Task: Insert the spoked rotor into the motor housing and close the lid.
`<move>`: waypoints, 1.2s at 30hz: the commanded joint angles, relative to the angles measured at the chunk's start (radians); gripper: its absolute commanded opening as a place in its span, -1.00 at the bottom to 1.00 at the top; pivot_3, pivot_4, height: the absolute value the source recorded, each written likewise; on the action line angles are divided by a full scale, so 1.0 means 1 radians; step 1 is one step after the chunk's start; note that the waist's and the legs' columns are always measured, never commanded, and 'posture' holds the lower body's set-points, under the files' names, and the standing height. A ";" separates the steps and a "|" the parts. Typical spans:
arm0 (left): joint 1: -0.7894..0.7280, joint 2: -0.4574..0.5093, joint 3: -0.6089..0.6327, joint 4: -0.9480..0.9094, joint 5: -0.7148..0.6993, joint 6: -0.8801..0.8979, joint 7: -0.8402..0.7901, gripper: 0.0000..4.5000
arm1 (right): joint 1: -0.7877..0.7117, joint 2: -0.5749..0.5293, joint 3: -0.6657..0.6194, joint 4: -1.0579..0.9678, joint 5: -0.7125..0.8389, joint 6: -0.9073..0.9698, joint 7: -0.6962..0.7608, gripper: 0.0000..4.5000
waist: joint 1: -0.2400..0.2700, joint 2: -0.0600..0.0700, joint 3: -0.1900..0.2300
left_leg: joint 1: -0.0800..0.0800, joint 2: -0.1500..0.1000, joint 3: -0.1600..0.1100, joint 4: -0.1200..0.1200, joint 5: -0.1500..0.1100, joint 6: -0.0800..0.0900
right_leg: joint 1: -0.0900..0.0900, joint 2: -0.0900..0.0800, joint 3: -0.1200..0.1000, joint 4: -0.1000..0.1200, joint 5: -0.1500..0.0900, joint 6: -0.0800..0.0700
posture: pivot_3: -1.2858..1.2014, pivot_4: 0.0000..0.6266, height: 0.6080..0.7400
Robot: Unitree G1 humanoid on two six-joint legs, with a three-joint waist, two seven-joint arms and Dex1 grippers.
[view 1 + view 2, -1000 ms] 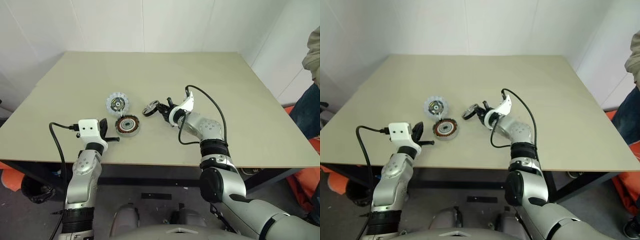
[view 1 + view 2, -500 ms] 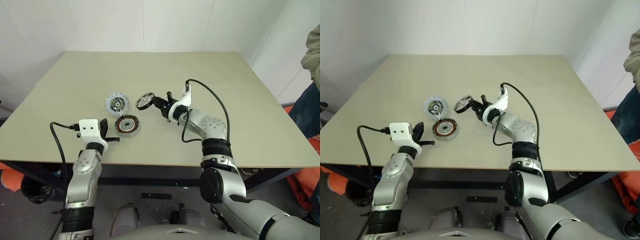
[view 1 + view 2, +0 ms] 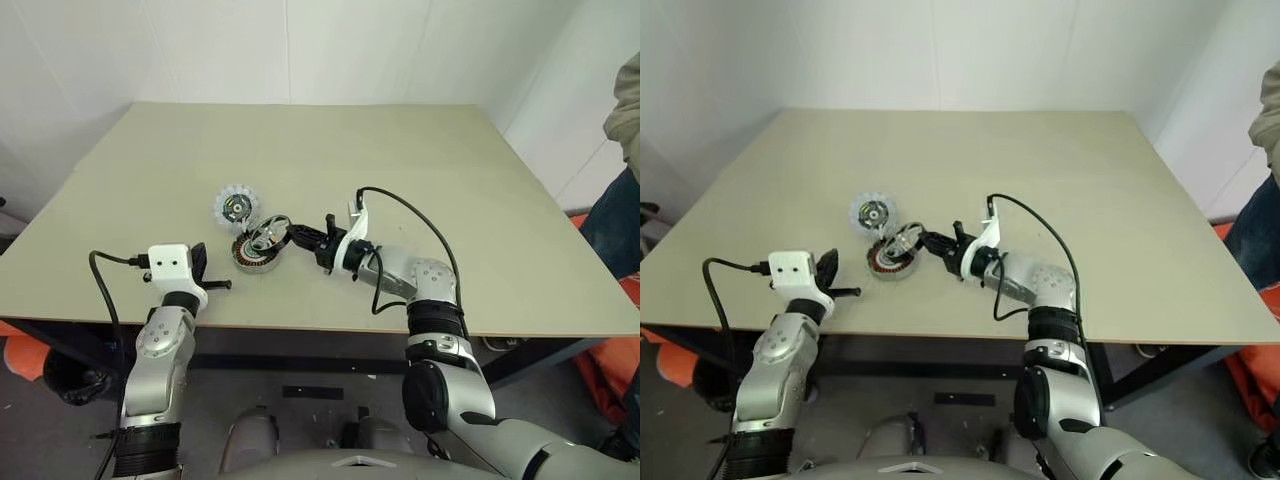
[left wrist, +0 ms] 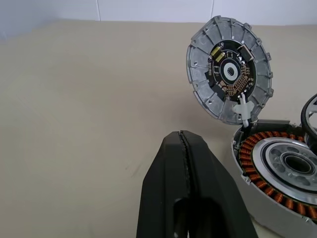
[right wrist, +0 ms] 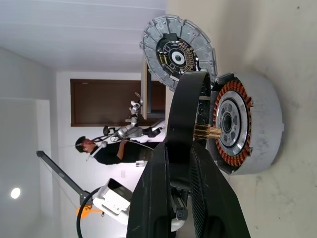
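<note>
Showing spoked rotor edge-on over motor housing, right wrist view

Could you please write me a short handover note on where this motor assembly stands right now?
Right gripper: shut on the spoked rotor, holding it tilted just above the motor housing, not yet seated.
Left gripper: shut, empty, hovering at the table's near edge, beside the housing.
Lid: standing open, tilted up just behind the housing, touching it.
Done: rotor picked up and brought to the housing.
Left: level the rotor, lower it in, release, then close the lid.
</note>
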 commanded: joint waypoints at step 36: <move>-0.001 0.022 0.013 -0.065 -0.001 0.015 0.006 -1.00 | -0.143 0.177 0.094 0.189 0.017 -0.167 0.227 -0.90 | 0.013 0.000 0.000 | 0.000 0.000 0.000 0.000 0.000 0.000 | 0.000 0.000 0.000 0.000 0.000 0.000 | 0.03 -1.00 1.00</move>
